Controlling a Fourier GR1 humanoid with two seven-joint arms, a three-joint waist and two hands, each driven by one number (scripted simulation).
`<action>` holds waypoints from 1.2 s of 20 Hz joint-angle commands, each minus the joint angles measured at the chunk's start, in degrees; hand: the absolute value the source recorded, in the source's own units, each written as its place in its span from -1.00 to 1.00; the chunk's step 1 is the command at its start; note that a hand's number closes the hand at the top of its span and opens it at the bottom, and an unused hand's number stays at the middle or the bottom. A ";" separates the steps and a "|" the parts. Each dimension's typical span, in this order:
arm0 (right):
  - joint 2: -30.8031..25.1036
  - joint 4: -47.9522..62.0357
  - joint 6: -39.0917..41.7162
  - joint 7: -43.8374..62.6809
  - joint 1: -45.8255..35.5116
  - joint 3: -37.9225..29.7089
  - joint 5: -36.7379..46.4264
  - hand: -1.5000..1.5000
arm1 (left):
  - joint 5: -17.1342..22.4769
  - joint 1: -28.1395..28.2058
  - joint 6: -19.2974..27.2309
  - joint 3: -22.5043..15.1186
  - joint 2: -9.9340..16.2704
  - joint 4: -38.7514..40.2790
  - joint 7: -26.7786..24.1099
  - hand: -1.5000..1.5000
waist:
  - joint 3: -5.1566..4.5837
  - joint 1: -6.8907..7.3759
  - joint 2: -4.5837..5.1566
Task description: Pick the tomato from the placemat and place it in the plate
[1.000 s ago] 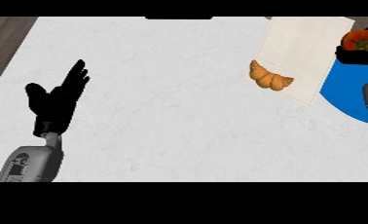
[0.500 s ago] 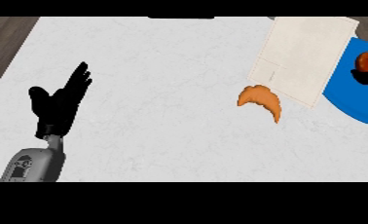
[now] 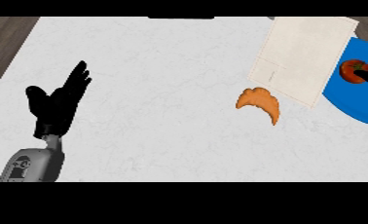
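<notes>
A black left hand (image 3: 57,102) joins a grey forearm (image 3: 32,164) bearing dark markings.

- The left hand (image 3: 59,103) shows at the view's left side, open, its black fingers straight and angled up and to the right, thumb spread apart.
- Its grey forearm rises from the lower left corner.
- The right hand is out of sight but for a black fingertip at the right edge.

Lighting even and bright across the white counter (image 3: 158,72); no source direction evident. No glare spots. Faint mottling only on the counter surface. Croissant (image 3: 260,103) at 3 o'clock casts almost no shadow. Left hand (image 3: 59,102) at 9 o'clock reads flat black, surface detail lost. Edges slightly soft throughout.
</notes>
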 commanded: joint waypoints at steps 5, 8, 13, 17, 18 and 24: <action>2.81 -7.69 6.65 -9.37 -2.03 -6.50 -12.93 -1.00 | -1.16 2.41 1.00 -0.39 -0.71 -2.47 0.84 0.00 | -0.12 -0.86 -0.57; 2.53 -8.12 12.46 -1.28 -2.98 -9.00 -17.50 -1.00 | -0.35 1.55 0.51 0.97 0.50 -2.90 2.34 0.00 | -0.15 -1.29 -0.79; 0.90 -9.24 23.57 2.50 0.49 -11.59 -24.46 -1.00 | -1.66 -0.13 1.53 0.73 -0.87 -0.23 1.88 0.00 | -0.15 -1.65 -0.55; 1.34 -10.45 25.49 -3.80 6.83 -11.46 -27.73 -1.00 | -1.73 0.23 -0.09 1.29 -0.81 -0.22 1.61 0.00 | -0.12 -0.97 -0.29; -0.38 -8.99 25.05 -3.37 5.52 -10.39 -27.73 -1.00 | -2.28 0.86 -0.71 0.69 -2.22 1.42 -1.36 0.00 | -0.13 -0.75 -0.23; -3.45 -7.88 27.41 -8.14 11.05 -10.78 -30.44 -1.00 | -0.99 2.18 -3.14 2.96 -0.14 -1.75 1.09 0.00 | -0.11 -0.60 -0.27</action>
